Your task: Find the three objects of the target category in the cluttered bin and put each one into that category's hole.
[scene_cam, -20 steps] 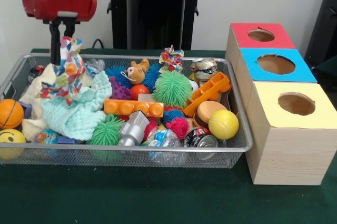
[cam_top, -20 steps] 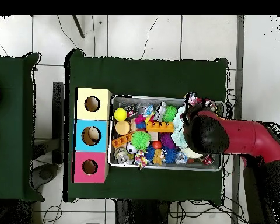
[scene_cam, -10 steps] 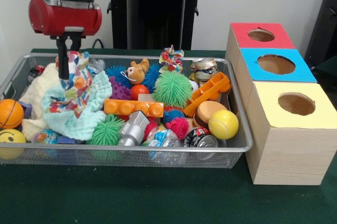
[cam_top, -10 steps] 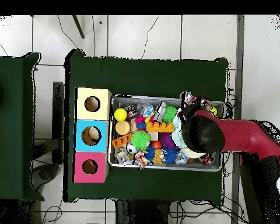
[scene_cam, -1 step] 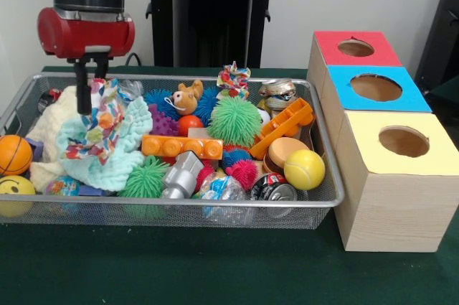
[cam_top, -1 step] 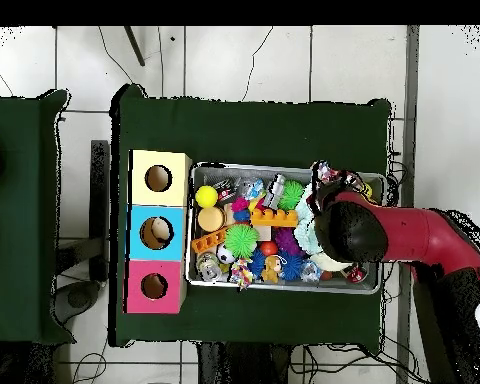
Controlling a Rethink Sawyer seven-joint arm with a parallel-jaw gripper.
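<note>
My gripper (scene_cam, -1 step: 90, 100) hangs over the left end of the wire bin (scene_cam, -1 step: 215, 203), shut on a multicoloured patterned cloth (scene_cam, -1 step: 99, 120). The cloth droops from the fingers onto a mint-green washcloth (scene_cam, -1 step: 107, 158) and a cream cloth (scene_cam, -1 step: 51, 124). Three hole boxes stand to the right of the bin: red (scene_cam, -1 step: 356, 48), blue (scene_cam, -1 step: 376, 88) and yellow (scene_cam, -1 step: 403, 141). In the overhead view the red arm head (cam_top, -1 step: 349, 232) hides the gripper; a bit of the patterned cloth (cam_top, -1 step: 324, 173) shows beside it.
The bin holds spiky balls such as a green one (scene_cam, -1 step: 234, 120), an orange brick (scene_cam, -1 step: 181, 147), a yellow ball (scene_cam, -1 step: 304, 169), an orange ball (scene_cam, -1 step: 14, 154), a can (scene_cam, -1 step: 276, 190) and a toy animal (scene_cam, -1 step: 186, 97). From above, the hole boxes (cam_top, -1 step: 156, 232) sit at the bin's left.
The gripper has come down and shifted slightly right, still holding the patterned cloth, which now sags lower onto the mint washcloth.
</note>
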